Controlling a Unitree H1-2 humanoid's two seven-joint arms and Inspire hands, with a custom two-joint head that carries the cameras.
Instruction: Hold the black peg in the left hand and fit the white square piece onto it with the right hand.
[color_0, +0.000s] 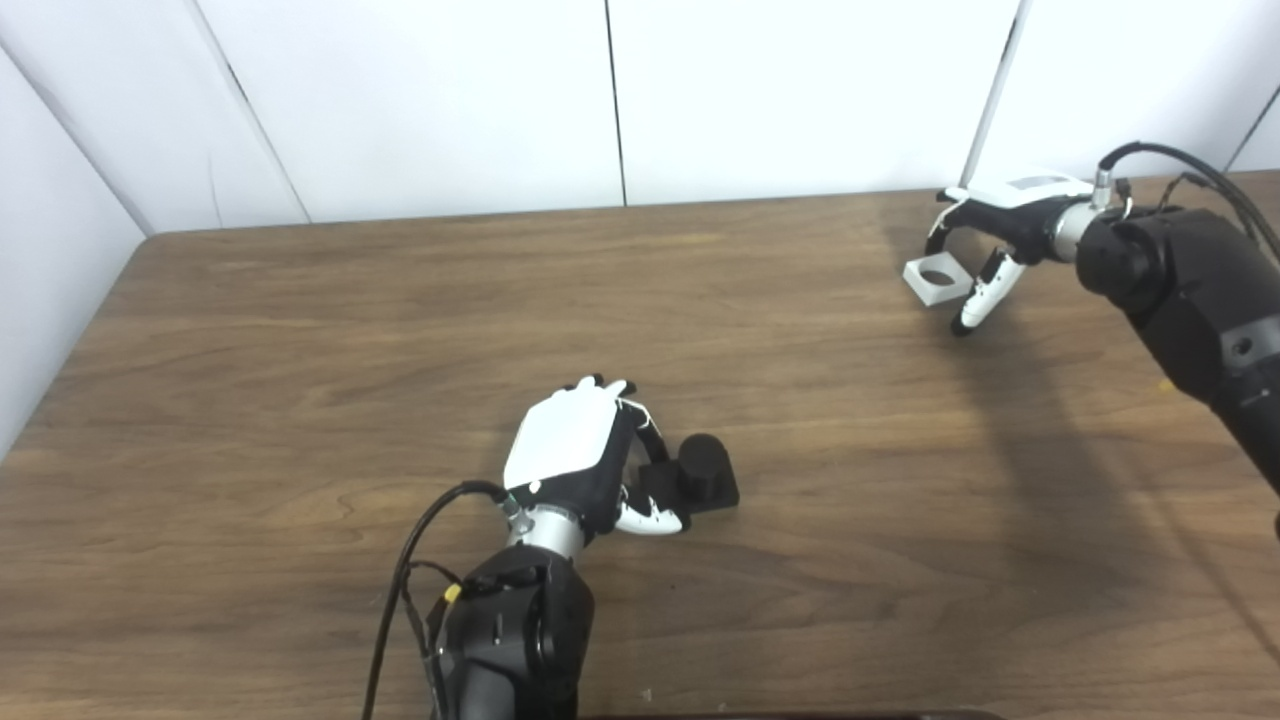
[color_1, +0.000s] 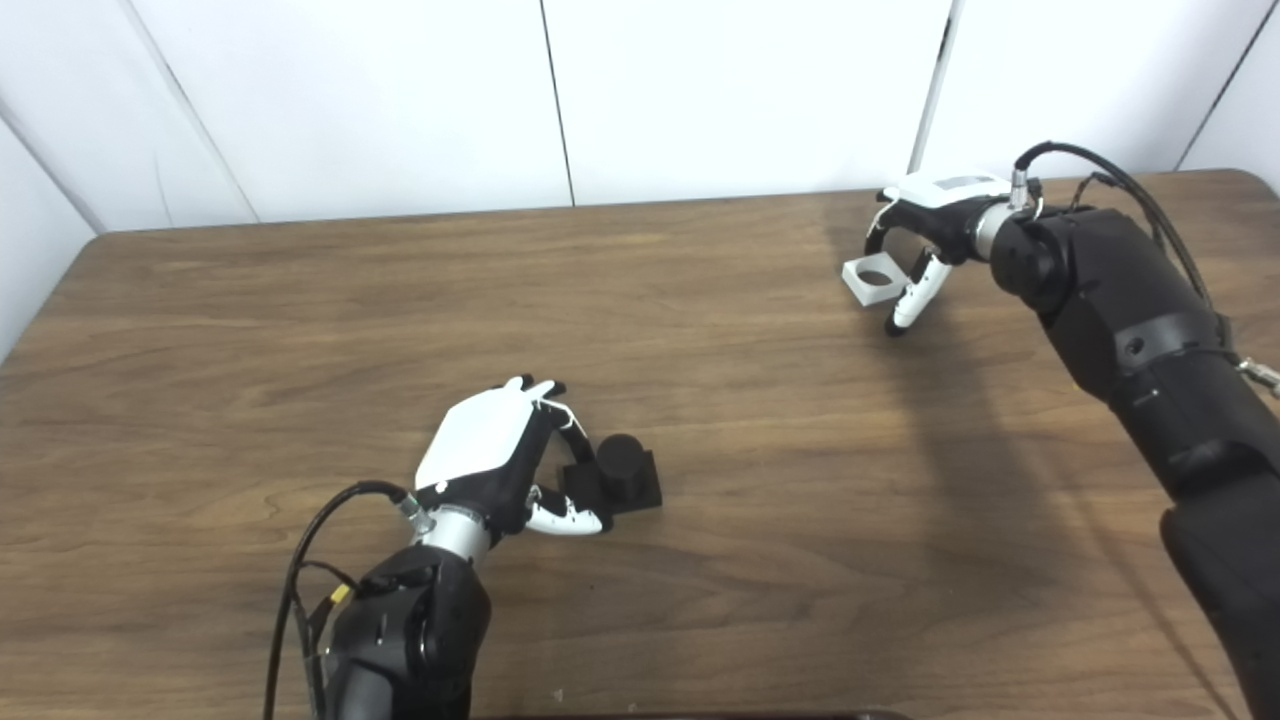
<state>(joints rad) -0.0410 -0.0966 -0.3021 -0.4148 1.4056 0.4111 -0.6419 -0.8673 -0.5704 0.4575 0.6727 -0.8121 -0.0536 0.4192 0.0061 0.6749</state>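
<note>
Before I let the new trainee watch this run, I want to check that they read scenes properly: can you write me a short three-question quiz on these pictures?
1. True or false: the white square piece is already seated on the black peg.
2. Which hand is at the black peg? A) the left hand B) the right hand C) neither
3. Fill in: the white square piece has a round ____ through its middle.

Key:
1. False. The piece lies on the table near the far right corner, apart from the peg, which stands near the middle.
2. A.
3. Hole.
</note>
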